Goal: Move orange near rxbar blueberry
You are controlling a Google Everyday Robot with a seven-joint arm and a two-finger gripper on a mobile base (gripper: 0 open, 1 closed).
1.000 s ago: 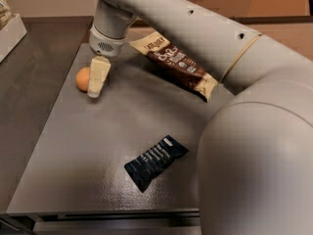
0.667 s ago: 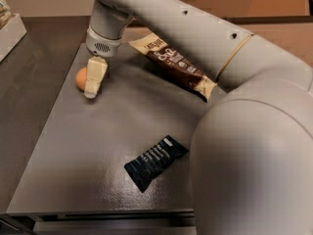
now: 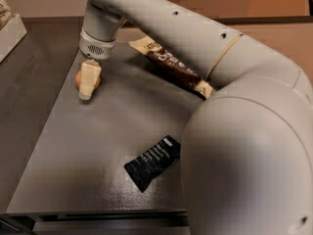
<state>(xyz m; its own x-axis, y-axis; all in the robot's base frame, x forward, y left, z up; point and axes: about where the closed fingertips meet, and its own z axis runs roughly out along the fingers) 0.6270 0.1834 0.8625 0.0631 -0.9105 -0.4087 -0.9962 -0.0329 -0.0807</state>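
The orange (image 3: 78, 79) lies at the far left of the dark table, mostly hidden behind my gripper (image 3: 88, 81). The gripper hangs from the pale arm, points down and sits right over the orange, whose skin shows on both sides of it. The rxbar blueberry (image 3: 152, 161), a flat navy wrapper with white lettering, lies at an angle near the table's front edge. It is well apart from the orange, to its right and nearer the camera.
A long brown-and-cream snack bag (image 3: 171, 65) lies diagonally at the back middle, partly under the arm. The arm's big pale body (image 3: 249, 151) fills the right side. A white box (image 3: 10, 31) stands at the far left, off the table (image 3: 73, 146).
The gripper has moved left and a little down, from beside the orange to over it. The orange, bar and bag have not moved.
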